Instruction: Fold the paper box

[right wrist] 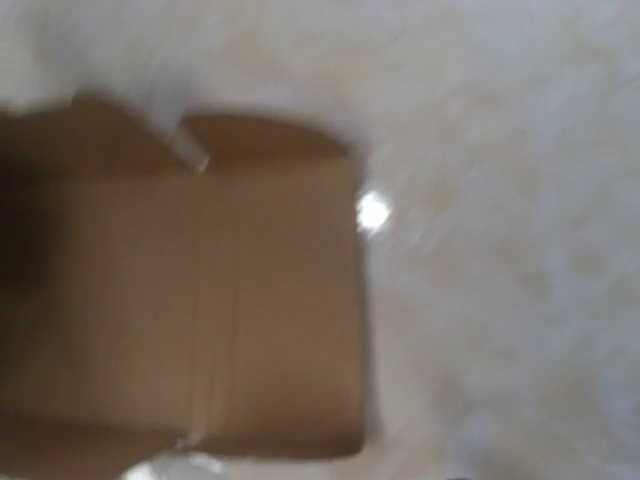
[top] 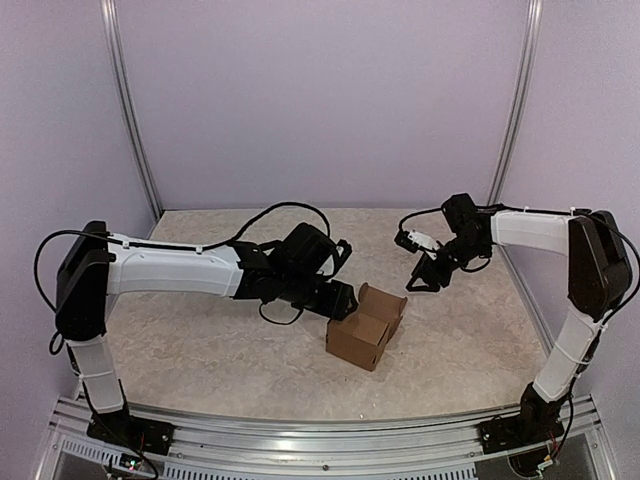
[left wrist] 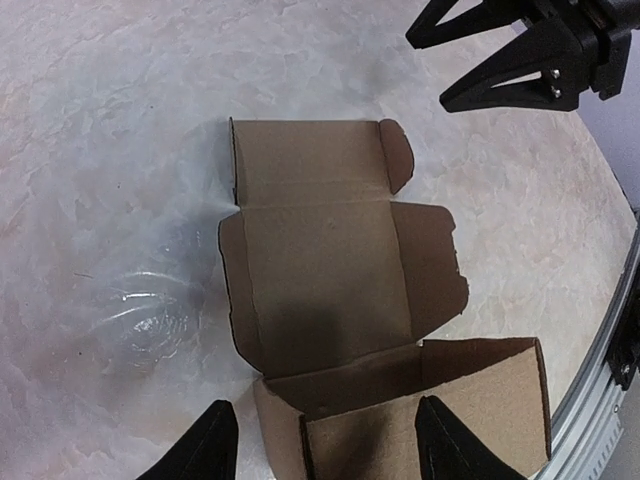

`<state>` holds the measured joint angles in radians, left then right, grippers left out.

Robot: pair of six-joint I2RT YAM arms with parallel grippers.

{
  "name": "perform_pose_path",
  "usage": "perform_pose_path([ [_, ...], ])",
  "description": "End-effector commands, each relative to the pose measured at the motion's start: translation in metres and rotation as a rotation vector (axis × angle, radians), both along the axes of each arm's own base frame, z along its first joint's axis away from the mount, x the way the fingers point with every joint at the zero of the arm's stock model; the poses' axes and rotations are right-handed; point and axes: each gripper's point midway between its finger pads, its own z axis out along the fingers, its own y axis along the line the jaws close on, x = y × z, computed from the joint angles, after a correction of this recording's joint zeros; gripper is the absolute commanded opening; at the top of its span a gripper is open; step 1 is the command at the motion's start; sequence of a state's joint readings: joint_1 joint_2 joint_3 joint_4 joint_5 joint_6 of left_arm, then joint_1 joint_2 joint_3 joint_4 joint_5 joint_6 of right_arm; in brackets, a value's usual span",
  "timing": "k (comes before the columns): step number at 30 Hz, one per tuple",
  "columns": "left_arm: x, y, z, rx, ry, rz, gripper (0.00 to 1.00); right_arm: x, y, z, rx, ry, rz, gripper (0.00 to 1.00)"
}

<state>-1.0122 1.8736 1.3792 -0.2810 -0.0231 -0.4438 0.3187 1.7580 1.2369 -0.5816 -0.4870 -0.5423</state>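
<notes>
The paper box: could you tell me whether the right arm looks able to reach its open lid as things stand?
Probably yes: the right gripper hangs open beside the lid of the paper box, with only bare table between.

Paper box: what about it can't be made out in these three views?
- Top view: left side of the paper box, hidden by the left tool.
- Left wrist view: its near wall, cut off by the bottom edge; contact with the fingers unclear.
- Right wrist view: blur smears flaps and creases.
</notes>
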Motion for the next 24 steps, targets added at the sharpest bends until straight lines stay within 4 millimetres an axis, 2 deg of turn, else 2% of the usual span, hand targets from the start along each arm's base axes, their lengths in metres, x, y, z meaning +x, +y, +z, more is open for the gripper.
perform_pose_path([
  [1,-0.016,-0.001,-0.007,0.018,0.032,-0.065,0.59,-0.031,-0.005,-0.019,-0.081,-0.047,0.258,0.51],
  [4,-0.021,0.001,-0.009,0.024,0.028,-0.076,0.58,-0.038,-0.009,-0.021,-0.126,-0.134,0.430,0.51],
  [11,-0.027,0.002,-0.008,0.016,0.018,-0.095,0.57,-0.022,-0.005,-0.024,-0.190,-0.248,0.623,0.51],
  [18,-0.025,0.005,-0.004,0.020,-0.008,-0.094,0.57,-0.026,0.010,-0.048,-0.230,-0.248,0.735,0.50],
  [21,-0.024,0.007,-0.005,0.028,-0.008,-0.087,0.56,-0.032,0.014,-0.058,-0.255,-0.220,0.776,0.44],
  [24,-0.023,0.009,-0.006,0.032,-0.010,-0.085,0.56,-0.036,0.012,-0.062,-0.285,-0.211,0.796,0.33],
])
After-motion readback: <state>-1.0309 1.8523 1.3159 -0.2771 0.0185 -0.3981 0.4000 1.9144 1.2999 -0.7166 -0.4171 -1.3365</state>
